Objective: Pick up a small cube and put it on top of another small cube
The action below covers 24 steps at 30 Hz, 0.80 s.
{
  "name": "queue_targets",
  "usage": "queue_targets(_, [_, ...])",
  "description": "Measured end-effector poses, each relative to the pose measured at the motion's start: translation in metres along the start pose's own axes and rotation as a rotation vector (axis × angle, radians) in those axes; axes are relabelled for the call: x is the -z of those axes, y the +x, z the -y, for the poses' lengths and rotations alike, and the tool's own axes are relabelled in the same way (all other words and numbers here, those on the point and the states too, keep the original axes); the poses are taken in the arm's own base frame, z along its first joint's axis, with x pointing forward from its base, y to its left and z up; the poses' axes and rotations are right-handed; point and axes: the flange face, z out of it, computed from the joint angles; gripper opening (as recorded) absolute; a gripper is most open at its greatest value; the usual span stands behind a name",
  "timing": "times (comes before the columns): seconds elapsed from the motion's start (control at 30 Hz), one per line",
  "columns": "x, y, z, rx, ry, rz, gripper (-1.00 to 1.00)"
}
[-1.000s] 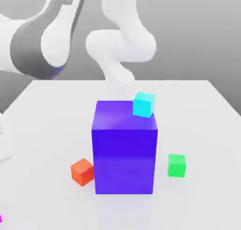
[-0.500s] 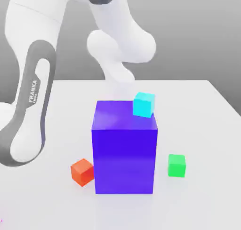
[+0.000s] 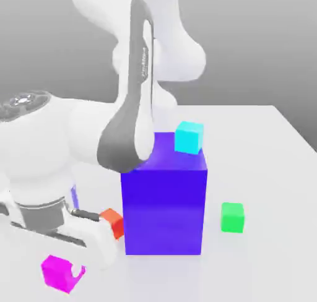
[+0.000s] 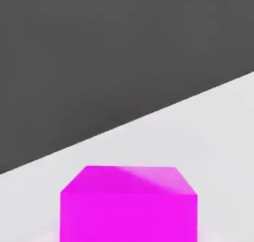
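Item: small bright magenta plastic-looking cube (image 3: 60, 273), near-left corner of the white table (image 3: 260, 171). Judged light, rigid, smooth-faced (likely slippery); best taken across two opposite flat sides, mid-height. Tool (image 3: 77, 271): fingers drawn together, clamped on the magenta cube's flanks.

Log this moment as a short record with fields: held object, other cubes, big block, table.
gripper: shut on the magenta cube, low at the table's near edge on the exterior view's left
magenta cube: between the fingers, near the table surface
orange-red cube: on the table, at the blue-violet block's lower left, partly hidden by the hand
blue-violet block: upright, mid-table
cyan cube: at the block's top back right corner
green cube: on the table, right of the block, apart from it
table: white
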Motion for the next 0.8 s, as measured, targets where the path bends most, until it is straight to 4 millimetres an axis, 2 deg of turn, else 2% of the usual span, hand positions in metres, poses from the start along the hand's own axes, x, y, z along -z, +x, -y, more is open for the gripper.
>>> queue_targets(0.13, [0.007, -0.102, 0.032, 0.316, -0.001, 0.010, -1.00])
queue_targets(0.23, [0.010, -0.214, 0.050, 0.658, -0.013, 0.011, -1.00])
queue_targets(0.27, [0.011, -0.253, 0.049, 0.782, -0.019, 0.008, -1.00])
queue_targets(0.3, [0.012, -0.282, 0.041, 0.887, -0.027, 0.002, -1.00])
queue_targets(0.37, [0.013, -0.323, 0.018, 1.064, -0.045, -0.016, -1.00])
queue_targets(0.4, [0.012, -0.333, 0.004, 1.109, -0.054, -0.017, -1.00])
queue_targets(0.47, [0.005, -0.339, -0.016, 1.127, -0.065, -0.010, -1.00])
queue_targets(0.7, [-0.051, -0.336, -0.025, 1.129, -0.070, -0.010, -1.00])
queue_targets(0.73, [-0.056, -0.336, -0.026, 1.129, -0.069, -0.009, 1.00])
queue_targets(0.8, [-0.056, -0.336, -0.026, 1.129, -0.069, -0.009, 1.00])
